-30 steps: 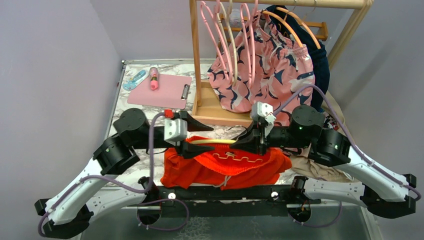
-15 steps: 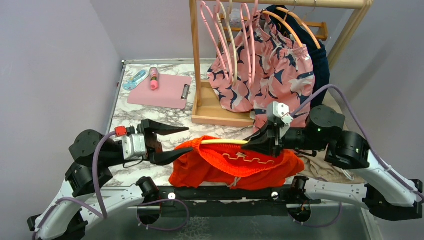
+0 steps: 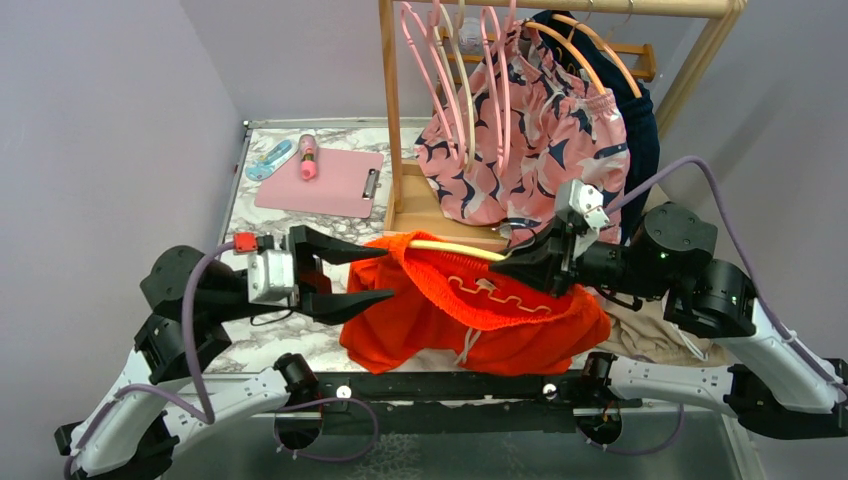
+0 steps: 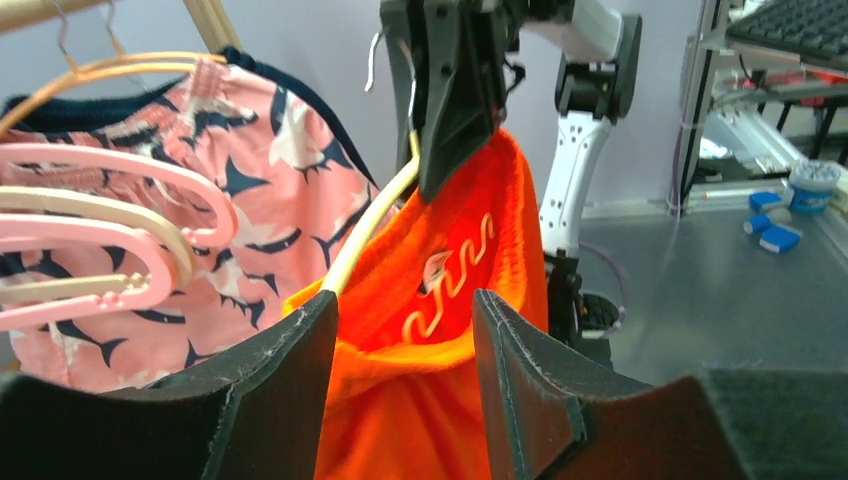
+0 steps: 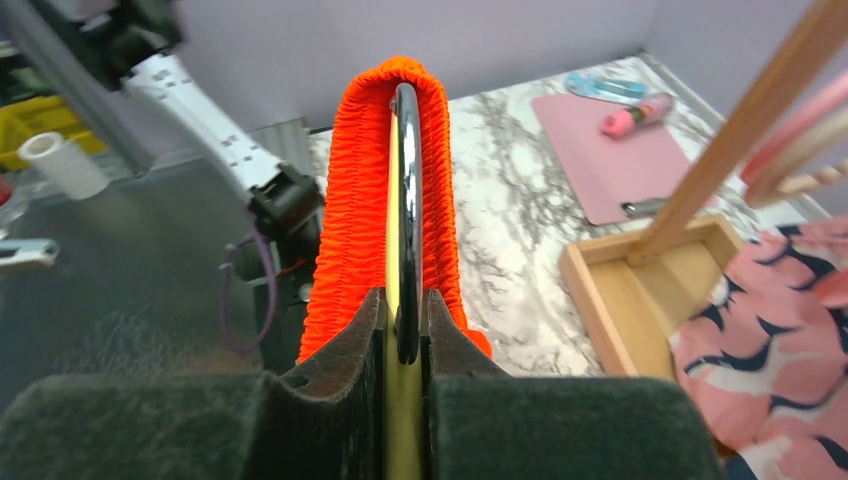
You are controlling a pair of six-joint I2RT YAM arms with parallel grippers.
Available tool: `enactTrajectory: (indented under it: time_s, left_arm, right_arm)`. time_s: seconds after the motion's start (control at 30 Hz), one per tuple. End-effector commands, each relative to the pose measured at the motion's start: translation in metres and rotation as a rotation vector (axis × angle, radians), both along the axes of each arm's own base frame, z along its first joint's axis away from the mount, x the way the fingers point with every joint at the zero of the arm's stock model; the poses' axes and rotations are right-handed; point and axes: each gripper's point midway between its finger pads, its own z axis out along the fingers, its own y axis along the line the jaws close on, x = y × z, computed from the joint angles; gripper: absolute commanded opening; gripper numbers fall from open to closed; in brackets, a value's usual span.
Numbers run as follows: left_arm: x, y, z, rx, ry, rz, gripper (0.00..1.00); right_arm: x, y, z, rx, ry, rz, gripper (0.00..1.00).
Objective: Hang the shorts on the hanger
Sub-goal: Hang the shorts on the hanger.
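Note:
The orange-red shorts (image 3: 470,310) hang by their waistband over the pale-yellow hanger (image 3: 455,247), lifted above the table. My right gripper (image 3: 522,262) is shut on the hanger near its hook; in the right wrist view the hanger (image 5: 393,250) and metal hook run between the pads, with the waistband (image 5: 345,200) around them. My left gripper (image 3: 372,275) is open and empty just left of the shorts. In the left wrist view its fingers (image 4: 290,370) frame the shorts (image 4: 440,300) and the hanger arm (image 4: 365,235).
A wooden rack (image 3: 392,120) stands behind with pink hangers (image 3: 425,60), shark-pattern pink shorts (image 3: 530,140) and orange hangers (image 3: 590,45). A pink clipboard (image 3: 320,180) with a marker lies at the back left. A beige garment (image 3: 645,335) lies under the right arm.
The left gripper drew back left and stands open. The right gripper lifted the hanger with the shorts up and to the right.

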Motion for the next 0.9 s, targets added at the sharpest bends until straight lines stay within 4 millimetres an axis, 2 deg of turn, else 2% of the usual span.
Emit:
enactTrajectory:
  time_s: [0.0, 0.1, 0.17, 0.27, 0.37, 0.47, 0.6, 0.87]
  left_arm:
    - [0.003, 0.015, 0.033, -0.139, 0.034, 0.071, 0.54]
    - [0.026, 0.023, 0.030, -0.218, 0.167, 0.201, 0.48]
    - [0.039, 0.028, 0.020, -0.276, 0.308, 0.270, 0.43]
    - [0.060, 0.031, -0.008, -0.326, 0.507, 0.367, 0.33]
    - [0.072, 0.029, -0.039, -0.358, 0.682, 0.425, 0.30]
    - [0.079, 0.021, -0.068, -0.358, 0.810, 0.445, 0.29]
    - [0.083, 0.008, -0.097, -0.308, 0.890, 0.450, 0.29]
    - [0.092, -0.008, -0.137, -0.227, 0.981, 0.483, 0.31]
  right_arm:
    - [0.040, -0.006, 0.033, 0.139, -0.042, -0.225, 0.01]
    - [0.055, -0.005, 0.032, 0.151, -0.018, -0.305, 0.01]
    - [0.065, -0.004, 0.031, 0.146, -0.005, -0.360, 0.01]
    - [0.077, 0.002, 0.027, 0.134, 0.021, -0.413, 0.01]
    - [0.083, 0.015, 0.022, 0.126, 0.048, -0.419, 0.01]
    - [0.088, 0.032, 0.016, 0.116, 0.071, -0.407, 0.01]
    - [0.092, 0.049, 0.013, 0.121, 0.087, -0.384, 0.01]
    - [0.098, 0.064, 0.008, 0.144, 0.106, -0.381, 0.01]
